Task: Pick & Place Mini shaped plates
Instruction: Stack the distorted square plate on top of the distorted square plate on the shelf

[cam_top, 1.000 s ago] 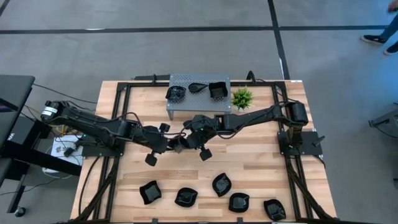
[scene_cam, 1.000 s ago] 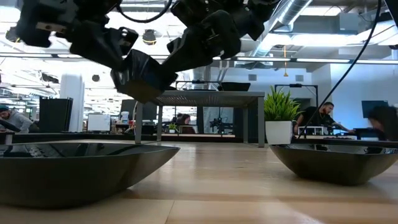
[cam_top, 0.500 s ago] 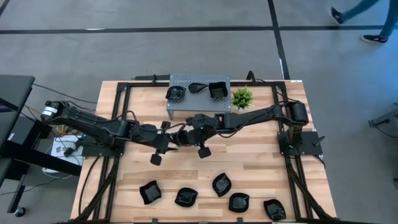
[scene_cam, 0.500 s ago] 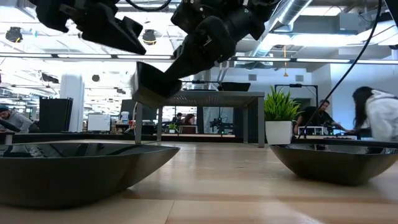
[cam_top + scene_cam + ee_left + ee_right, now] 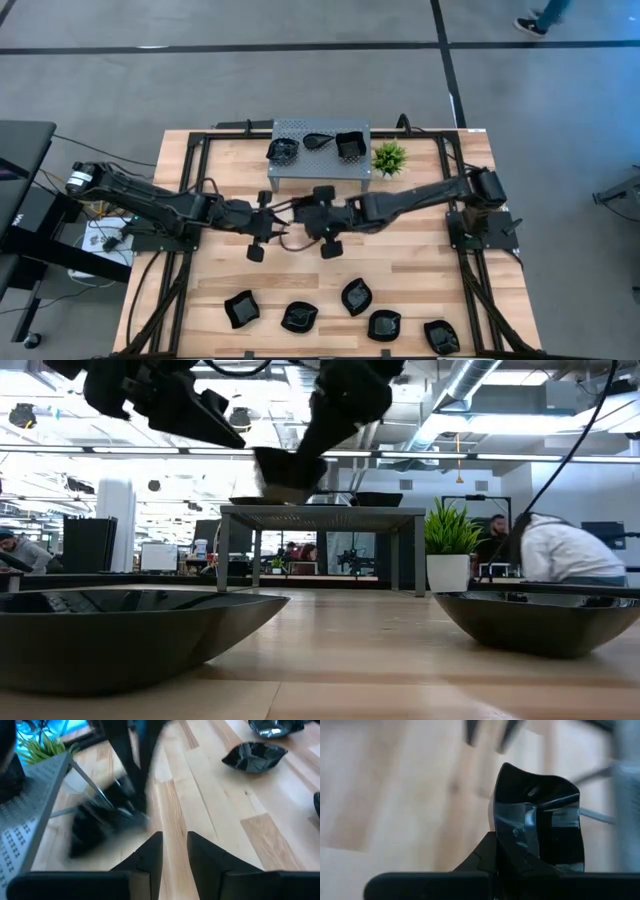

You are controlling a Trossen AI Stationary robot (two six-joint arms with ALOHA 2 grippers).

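Three mini shaped plates [image 5: 320, 146] sit on the grey stand [image 5: 320, 165]; five [image 5: 341, 313] wait well in front. Before the stand, the right gripper [image 5: 506, 851] pinches another plate [image 5: 540, 817] aloft; the left gripper [image 5: 174, 851], slightly parted, holds nothing.

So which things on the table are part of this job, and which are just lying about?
Part of the job:
- held plate, in the shut right gripper
- five plates along the front edge
- three plates on the stand
- left gripper, open, empty
- grey perforated stand

Lying about:
- green plant
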